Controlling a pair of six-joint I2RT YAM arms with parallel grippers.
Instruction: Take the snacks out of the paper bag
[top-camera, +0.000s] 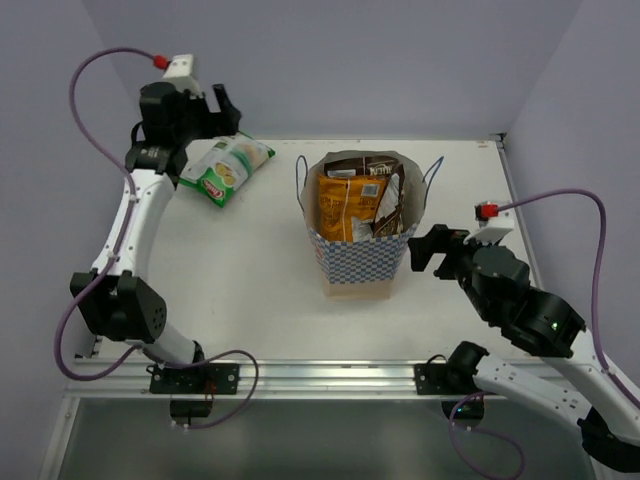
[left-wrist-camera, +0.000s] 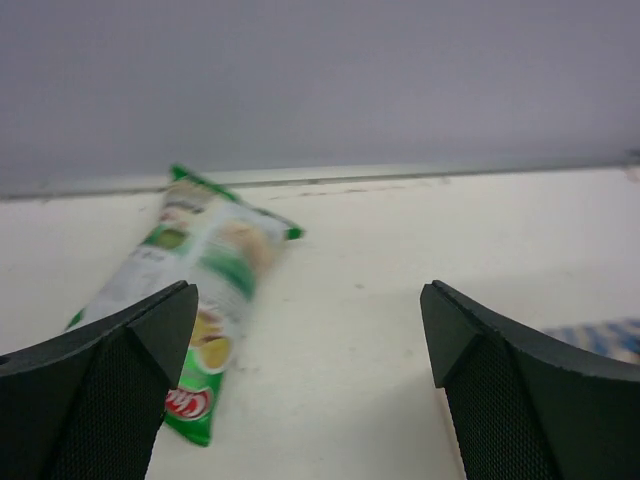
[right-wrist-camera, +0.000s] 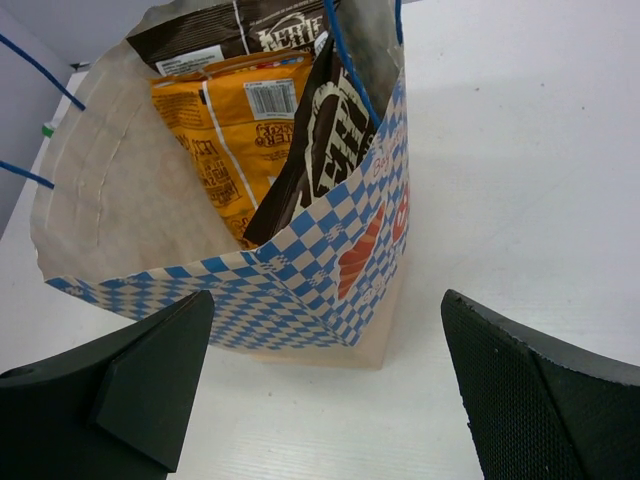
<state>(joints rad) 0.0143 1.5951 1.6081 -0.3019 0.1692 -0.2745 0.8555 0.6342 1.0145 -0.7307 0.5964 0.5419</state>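
Standing upright mid-bench, the bag (top-camera: 355, 265) presents the orange packet (top-camera: 340, 205) and brown packets (top-camera: 388, 205) to reach from above; the green packet (top-camera: 226, 168) lies near the far-left corner. Left end effector (left-wrist-camera: 310, 300) and right end effector (right-wrist-camera: 325, 300) gape empty, the right beside the bag.

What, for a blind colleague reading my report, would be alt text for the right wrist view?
A blue-and-white checked paper bag stands open on a white table, holding an orange packet, a dark brown packet behind it and a second brown packet leaning beside it. The right tool, open, shows black fingers in the lower corners.
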